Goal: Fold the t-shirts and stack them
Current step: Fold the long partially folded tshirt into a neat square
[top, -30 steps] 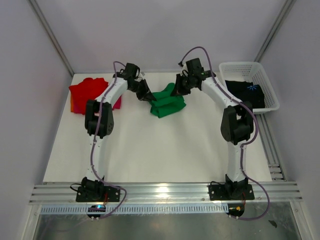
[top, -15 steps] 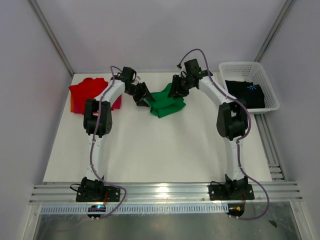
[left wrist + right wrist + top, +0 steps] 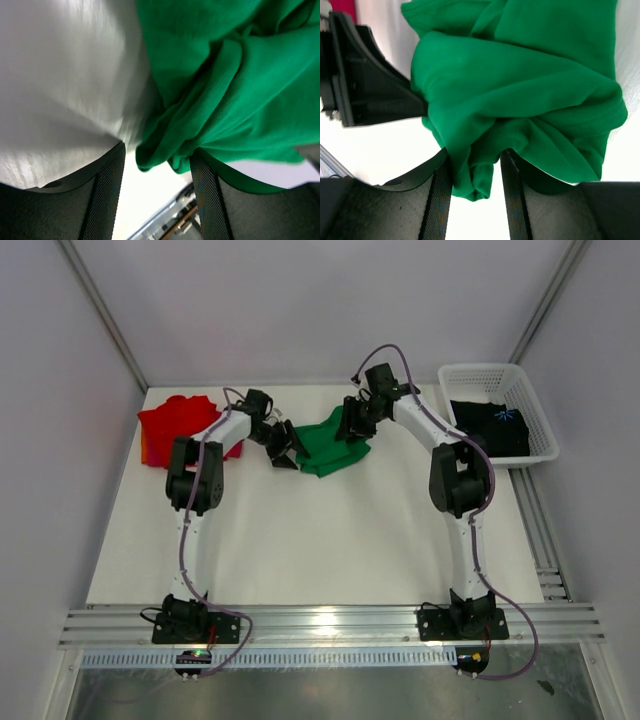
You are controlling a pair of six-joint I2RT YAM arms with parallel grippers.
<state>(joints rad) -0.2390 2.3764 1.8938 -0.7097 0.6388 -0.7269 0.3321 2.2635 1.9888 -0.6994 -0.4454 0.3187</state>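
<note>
Left gripper (image 3: 156, 165) and right gripper (image 3: 474, 162) are straddling the crumpled bright green cloth t-shirt (image 3: 335, 448), jaws parted, unclamped; best pinching one hem layer between them, not bunches.

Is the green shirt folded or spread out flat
Bunched up, neither. The green shirt lies in a crumpled heap on the table; both wrist views show overlapping rolls of cloth, no flat panel or tidy fold.

Centre t-shirt (image 3: 335, 447) rear-middle; left t-shirts (image 3: 173, 422) rear-left; basket (image 3: 535, 420) rear-right, last t-shirt (image 3: 487, 426) inside.
</note>
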